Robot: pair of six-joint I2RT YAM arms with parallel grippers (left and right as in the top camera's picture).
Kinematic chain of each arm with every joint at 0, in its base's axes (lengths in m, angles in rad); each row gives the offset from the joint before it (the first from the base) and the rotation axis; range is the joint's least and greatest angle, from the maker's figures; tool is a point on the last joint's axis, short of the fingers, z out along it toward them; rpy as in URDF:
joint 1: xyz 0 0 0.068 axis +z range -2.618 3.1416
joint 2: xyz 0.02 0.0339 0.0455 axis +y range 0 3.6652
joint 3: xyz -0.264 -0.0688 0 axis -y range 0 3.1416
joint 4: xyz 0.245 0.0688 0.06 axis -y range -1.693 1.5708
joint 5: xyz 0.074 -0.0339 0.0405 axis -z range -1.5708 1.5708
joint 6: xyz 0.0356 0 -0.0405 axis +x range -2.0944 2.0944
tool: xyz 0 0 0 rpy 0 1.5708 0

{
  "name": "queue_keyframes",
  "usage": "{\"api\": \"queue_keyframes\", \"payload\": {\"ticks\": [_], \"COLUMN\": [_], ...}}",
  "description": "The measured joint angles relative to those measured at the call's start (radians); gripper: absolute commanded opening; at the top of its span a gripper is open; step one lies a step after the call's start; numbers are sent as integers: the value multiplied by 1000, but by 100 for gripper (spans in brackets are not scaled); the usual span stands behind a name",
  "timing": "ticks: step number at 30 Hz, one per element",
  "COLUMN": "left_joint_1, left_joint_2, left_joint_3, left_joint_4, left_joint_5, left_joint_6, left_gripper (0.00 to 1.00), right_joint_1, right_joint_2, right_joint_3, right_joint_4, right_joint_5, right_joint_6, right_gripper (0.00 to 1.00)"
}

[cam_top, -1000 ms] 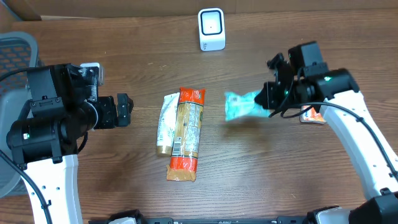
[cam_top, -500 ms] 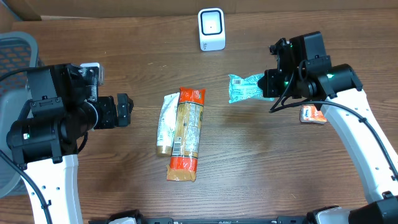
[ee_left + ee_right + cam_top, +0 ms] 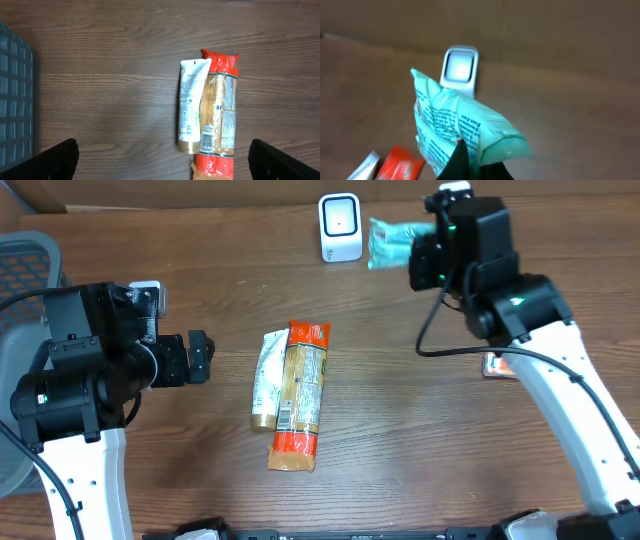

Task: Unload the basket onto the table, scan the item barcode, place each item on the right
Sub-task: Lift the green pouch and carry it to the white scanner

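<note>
Gripping a teal packet [image 3: 388, 232] by one end, the right gripper [image 3: 418, 252] is clamped tight, holding it raised just beside the white scanner [image 3: 340, 227]. Left gripper [image 3: 203, 357]: jaws spread wide, empty, near the cream tube [image 3: 267, 378] and orange package [image 3: 299, 395], which lie touching on the table [image 3: 420, 450].

Soft, even light is falling across the wooden table [image 3: 400, 450] in the overhead view, leaving only faint shadows. The right wrist view is looking dim and smeared: the teal packet [image 3: 455, 125] in the right gripper [image 3: 470, 162] is showing legible print, while the white scanner [image 3: 460, 70] beyond it is blurring. Wood grain ahead of the left gripper [image 3: 162, 155] is showing crisply.
</note>
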State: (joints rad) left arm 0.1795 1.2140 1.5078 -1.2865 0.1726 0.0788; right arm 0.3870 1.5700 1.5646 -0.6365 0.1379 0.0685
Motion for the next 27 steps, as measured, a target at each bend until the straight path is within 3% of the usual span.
{"api": "queue_keyframes", "payload": {"ticks": [6, 27], "left_joint_1": [0, 0], "left_joint_2": [0, 0], "left_joint_3": [0, 0], "left_joint_4": [0, 0], "left_joint_5": [0, 0], "left_joint_6": [0, 0], "left_gripper": [100, 100], "right_joint_1": [51, 47], "right_joint_2": [83, 494], "right_joint_3": [0, 0], "right_joint_4": [253, 974], "right_joint_5": [205, 369], "right_joint_6": [-107, -912], "right_gripper": [4, 4]}}
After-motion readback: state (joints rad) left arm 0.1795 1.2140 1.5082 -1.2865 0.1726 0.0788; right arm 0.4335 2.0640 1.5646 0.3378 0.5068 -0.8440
